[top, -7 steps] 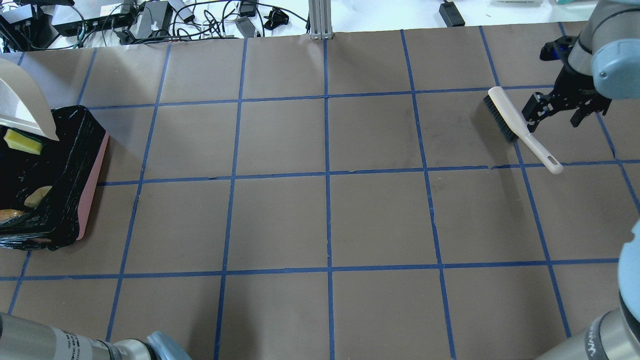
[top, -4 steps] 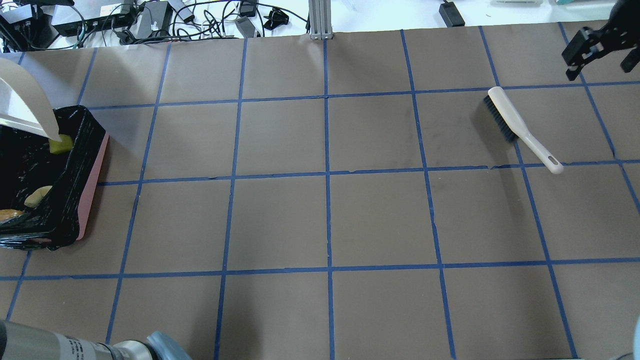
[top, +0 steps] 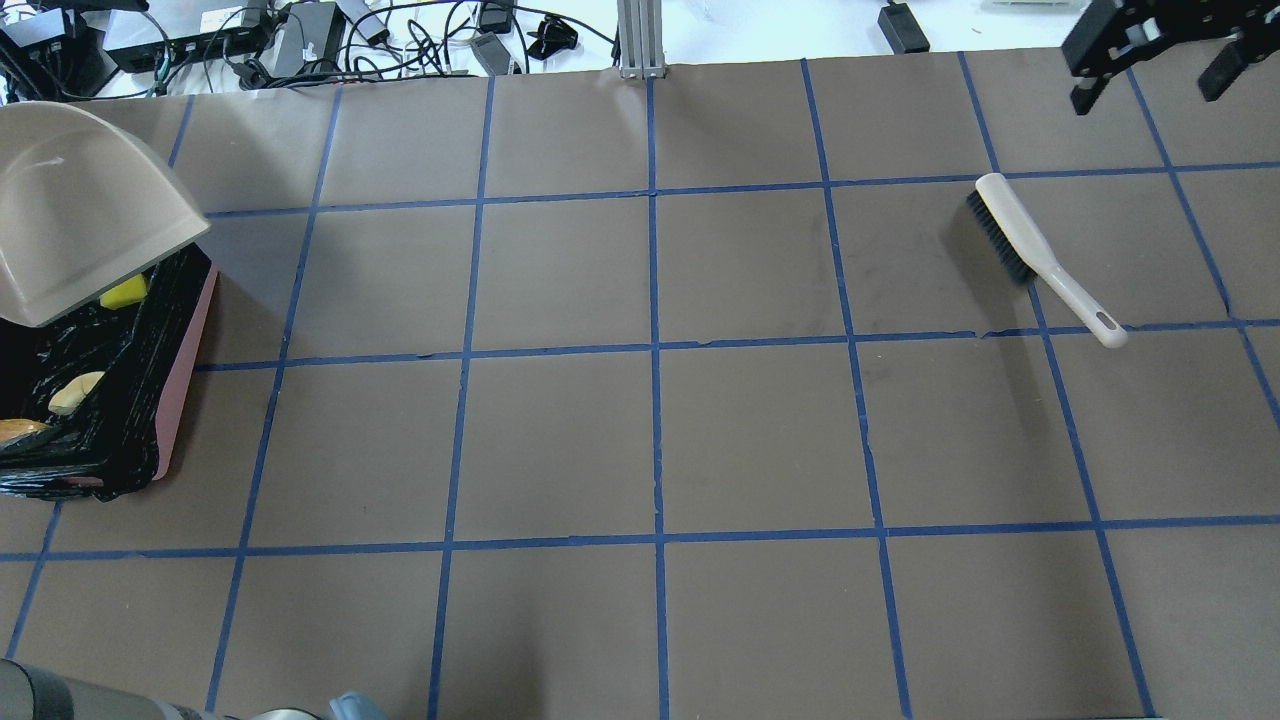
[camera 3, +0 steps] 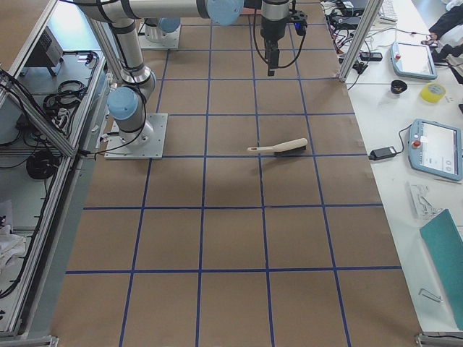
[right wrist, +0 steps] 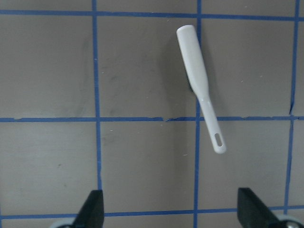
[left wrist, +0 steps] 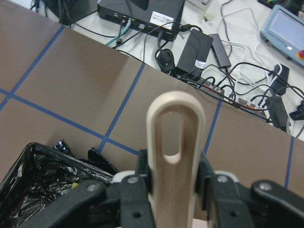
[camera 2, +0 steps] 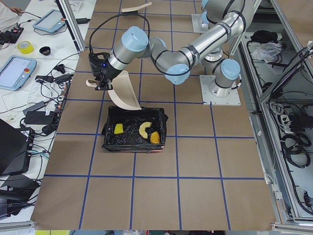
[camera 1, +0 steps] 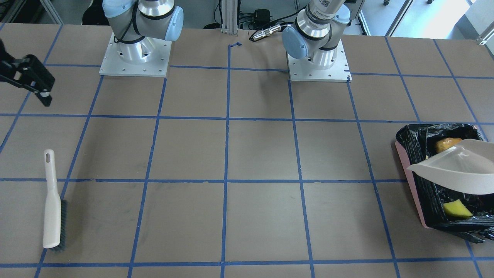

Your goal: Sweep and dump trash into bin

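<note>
The bin (top: 183,375) sits hard against the left edge of the overhead view, partly cut off by it. It holds the trash: yellow-green wedge (top: 125,292), crescent (top: 75,392) and golden-brown lump (top: 18,430). The left end effector (left wrist: 173,175) clamps the handle of the dustpan (top: 80,210), which is tilted over the bin's upper corner. The brush (top: 1010,235) lies at upper right, well apart from the bin, with gridded worktop (top: 650,440) between. The right end effector (top: 1146,90) hangs at the top right edge, its fingers spread and holding nothing. A second ago it was beside the brush. The dustpan has since swung broadside, half covering the wedge.
</note>
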